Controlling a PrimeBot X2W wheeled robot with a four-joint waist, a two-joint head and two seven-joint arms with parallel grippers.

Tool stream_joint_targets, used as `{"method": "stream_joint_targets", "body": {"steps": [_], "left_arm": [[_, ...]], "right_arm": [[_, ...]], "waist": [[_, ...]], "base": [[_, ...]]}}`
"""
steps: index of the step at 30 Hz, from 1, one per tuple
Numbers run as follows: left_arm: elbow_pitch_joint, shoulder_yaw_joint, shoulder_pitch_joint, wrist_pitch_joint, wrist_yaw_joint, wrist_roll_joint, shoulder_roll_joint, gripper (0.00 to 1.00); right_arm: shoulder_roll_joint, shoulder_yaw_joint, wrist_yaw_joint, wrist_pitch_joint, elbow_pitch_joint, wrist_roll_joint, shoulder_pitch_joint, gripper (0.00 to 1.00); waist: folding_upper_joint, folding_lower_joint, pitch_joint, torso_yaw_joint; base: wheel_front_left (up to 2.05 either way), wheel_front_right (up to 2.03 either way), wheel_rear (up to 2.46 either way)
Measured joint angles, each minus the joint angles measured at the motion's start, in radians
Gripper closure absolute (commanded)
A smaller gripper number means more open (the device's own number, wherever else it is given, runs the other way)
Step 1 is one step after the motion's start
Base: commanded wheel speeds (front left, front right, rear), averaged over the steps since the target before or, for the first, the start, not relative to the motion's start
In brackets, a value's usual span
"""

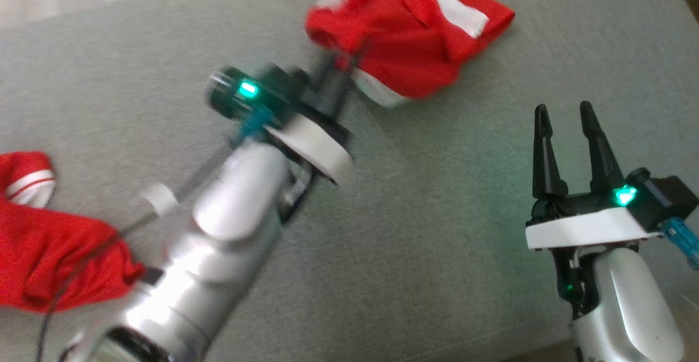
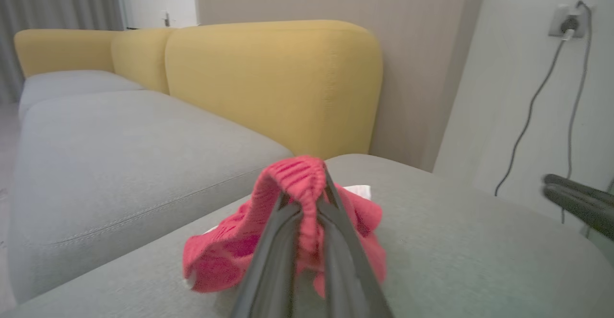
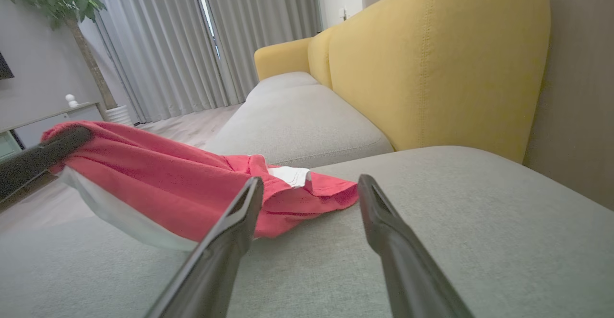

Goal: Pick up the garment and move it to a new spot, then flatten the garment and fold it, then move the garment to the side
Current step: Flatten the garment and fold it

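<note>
At eight o'clock in the head view a spare red cloth (image 1: 49,253) lies bunched on the grey seat cushion (image 1: 437,242), and beside it the left gripper (image 1: 341,64) reaches toward one o'clock, fingers pinched tight on a ribbed edge of the garment (image 1: 415,40). The garment sits crumpled at about one o'clock, long axis roughly nine-to-three with the pinched corner drawn toward eight; it looks light, soft and floppy, so I reckon it will sag from one hold and wants a second at its free three o'clock edge. The right gripper (image 1: 565,113) waits at four o'clock, fingers wide, holding nothing.
</note>
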Motion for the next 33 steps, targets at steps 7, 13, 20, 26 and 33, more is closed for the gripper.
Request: {"method": "stream_joint_targets", "body": {"steps": [7, 13, 20, 26, 33], "left_arm": [[-0.281, -0.145, 0.091, -0.002, 0.096, -0.040, 0.001, 1.00], [-0.326, -0.102, 0.099, 0.007, 0.205, -0.061, 0.029, 1.00], [-0.116, -0.021, 0.174, 0.061, 0.232, -0.123, 0.153, 1.00], [0.048, -0.018, 0.224, 0.081, 0.219, -0.154, 0.161, 0.00], [0.091, 0.016, 0.228, 0.015, 0.213, -0.170, 0.130, 0.00]], "right_arm": [[0.000, 0.002, 0.000, 0.000, 0.019, -0.009, 0.032, 0.00], [0.000, 0.001, 0.000, 0.000, 0.019, -0.009, 0.036, 0.00], [0.000, 0.004, 0.000, 0.000, 0.017, -0.009, 0.036, 0.00], [0.000, 0.007, 0.000, 0.000, 0.017, -0.009, 0.036, 0.00], [0.000, 0.008, 0.000, 0.000, 0.018, -0.017, 0.037, 0.00]], "waist": [[0.0000, -0.0001, -0.063, 0.060], [0.0000, -0.0001, -0.083, 0.086], [0.0000, 0.0000, -0.074, 0.089], [0.0000, 0.0001, -0.063, 0.098], [0.0000, 0.0000, -0.072, 0.123]], "base": [[0.00, 0.00, 0.00], [0.00, 0.00, 0.00], [0.00, 0.00, 0.00], [0.00, 0.00, 0.00], [0.00, 0.00, 0.00]]}}
